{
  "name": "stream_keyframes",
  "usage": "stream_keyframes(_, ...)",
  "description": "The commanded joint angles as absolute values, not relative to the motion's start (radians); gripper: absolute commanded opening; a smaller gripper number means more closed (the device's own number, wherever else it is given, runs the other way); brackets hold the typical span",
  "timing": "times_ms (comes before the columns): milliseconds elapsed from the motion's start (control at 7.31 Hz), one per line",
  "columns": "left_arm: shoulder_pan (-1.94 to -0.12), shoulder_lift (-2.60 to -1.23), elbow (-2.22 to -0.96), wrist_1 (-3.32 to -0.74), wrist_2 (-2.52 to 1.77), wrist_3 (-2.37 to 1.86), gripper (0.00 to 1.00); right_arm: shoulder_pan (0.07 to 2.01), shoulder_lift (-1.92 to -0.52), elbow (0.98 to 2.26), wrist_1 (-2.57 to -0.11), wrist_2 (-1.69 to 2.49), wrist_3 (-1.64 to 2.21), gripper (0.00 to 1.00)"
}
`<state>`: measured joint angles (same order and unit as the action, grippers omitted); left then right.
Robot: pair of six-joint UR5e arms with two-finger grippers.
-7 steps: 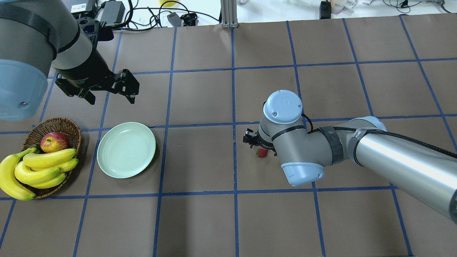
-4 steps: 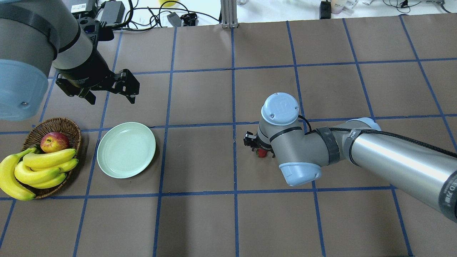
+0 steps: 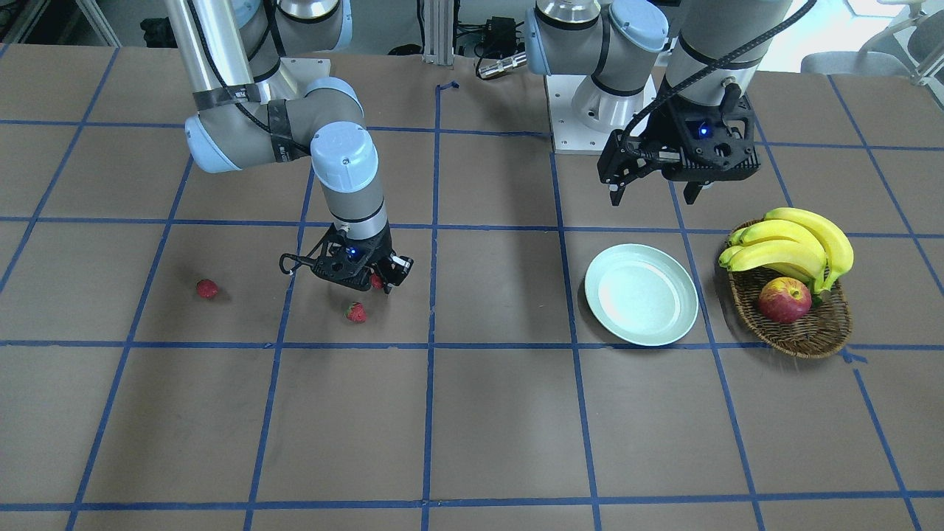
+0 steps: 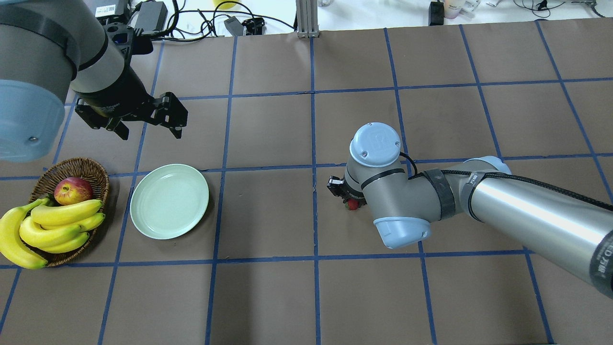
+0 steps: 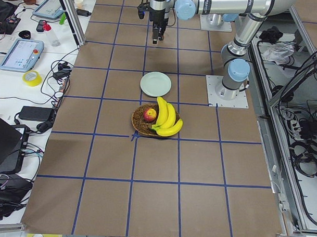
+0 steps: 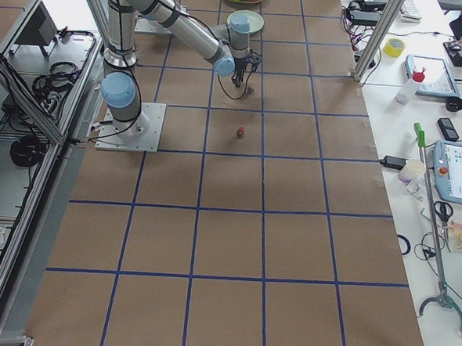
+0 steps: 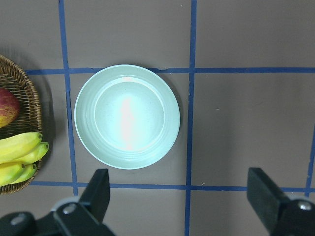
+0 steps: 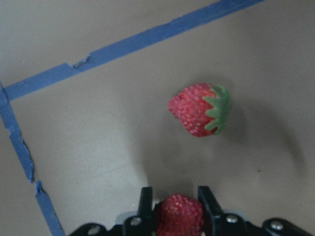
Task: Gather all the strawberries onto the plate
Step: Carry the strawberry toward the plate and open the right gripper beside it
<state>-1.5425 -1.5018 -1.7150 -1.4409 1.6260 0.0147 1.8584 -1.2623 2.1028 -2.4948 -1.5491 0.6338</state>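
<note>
Right wrist-mounted view: right gripper (image 8: 175, 195) is closed on one strawberry (image 8: 180, 217); second strawberry (image 8: 196, 110) lies just beyond the gripper.

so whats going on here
The right end effector is shut on one strawberry, low over the table. Two more strawberries lie loose on the table, one just beside it and one farther off. The plate is empty, and the left end effector hangs open near it, holding nothing.
</note>
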Motion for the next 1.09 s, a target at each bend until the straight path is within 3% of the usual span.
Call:
stream_keyframes(0,-1.542,-1.502,-1.715,-1.44,1.628,0.015,1.0,1.9,-1.273,1.998,-2.482,-1.536,0.656,0.12)
stream_keyframes(547,-1.542,-1.502,-1.713,-1.44,1.628,0.015,1.0,2.144,-1.021,1.706,-2.433,-1.549,0.985,0.1)
stream_keyframes(684,-1.54,-1.5,-1.713,-1.44,1.628,0.015,1.0,2.169,-1.0,1.688,-2.425,-1.552,1.003,0.13)
stream_keyframes(820,-1.54,-1.5,-1.713,-1.44,1.628,0.015,1.0,2.178,-1.003,1.69,-2.424,-1.555,0.999,0.33)
stream_keyframes(957,-1.54,-1.5,-1.713,-1.44,1.628,0.015,1.0,2.178,-1.003,1.7,-2.424,-1.568,1.003,0.99)
